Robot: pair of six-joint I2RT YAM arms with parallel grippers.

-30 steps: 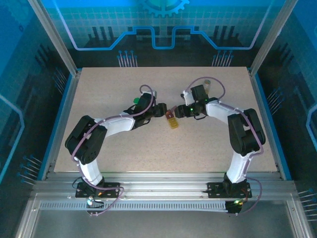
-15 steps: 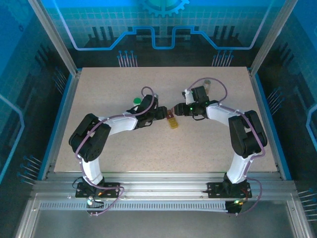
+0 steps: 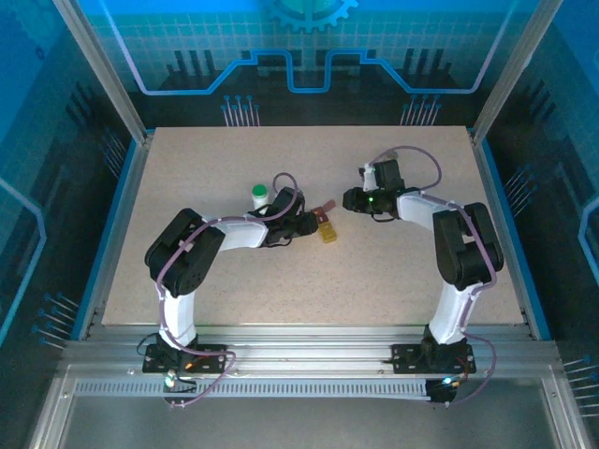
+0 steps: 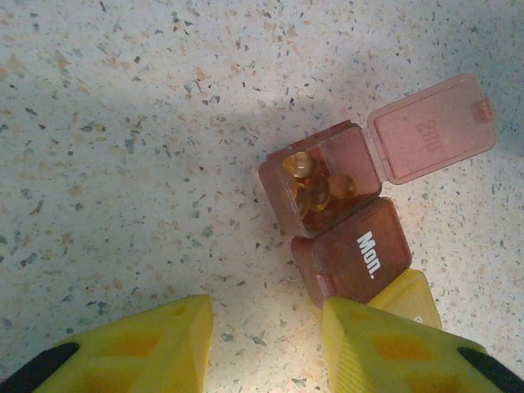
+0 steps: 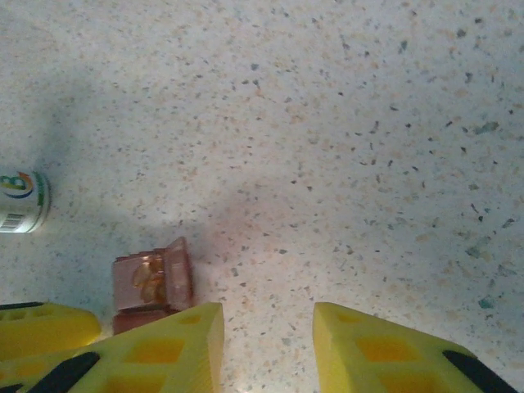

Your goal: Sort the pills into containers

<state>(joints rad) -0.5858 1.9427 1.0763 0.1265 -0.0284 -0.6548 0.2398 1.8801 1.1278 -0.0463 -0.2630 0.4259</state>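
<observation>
Your left hand [image 4: 264, 318] hangs unclenched and empty just short of the dark red box [image 4: 276, 190] on the desk [image 4: 123, 123], which stands with its lid open and amber pills [image 4: 313, 190] inside, so a low sweep could tip it and scatter them; your right hand [image 5: 268, 321], nearby, is likewise released and empty.

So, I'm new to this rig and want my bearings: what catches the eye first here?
The open red box mid-table, its lid flipped back, amber pills inside. A shut red box marked Mon. touches it, with a yellow box next in the row. A green-capped bottle stands beside the left arm.
</observation>
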